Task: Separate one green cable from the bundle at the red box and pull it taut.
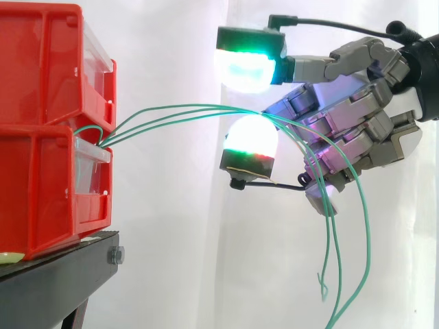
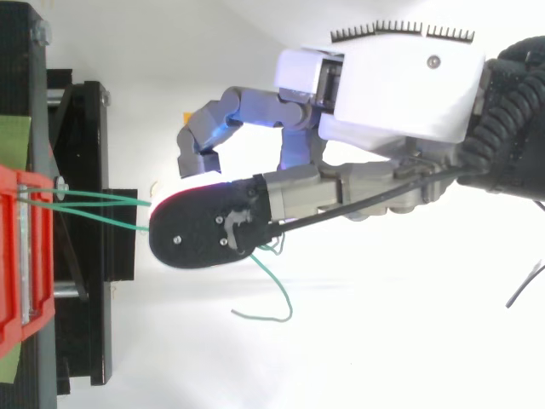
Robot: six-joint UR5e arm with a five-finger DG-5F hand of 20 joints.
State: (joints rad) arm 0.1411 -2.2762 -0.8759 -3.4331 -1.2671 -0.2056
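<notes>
Green cables (image 1: 206, 106), three thin strands, come out of the front of the lower red box (image 1: 48, 185) and arc away from it together, with some slack in them. Farther out from the box the hand (image 1: 357, 130) has the whole bunch lying loosely over its lower fingertip, and the loose tails dangle beyond it. I reckon they're light, floppy and a bit slick, so a weak grip would slip. I'd pinch a single strand close to the box, where they fan apart.
</notes>
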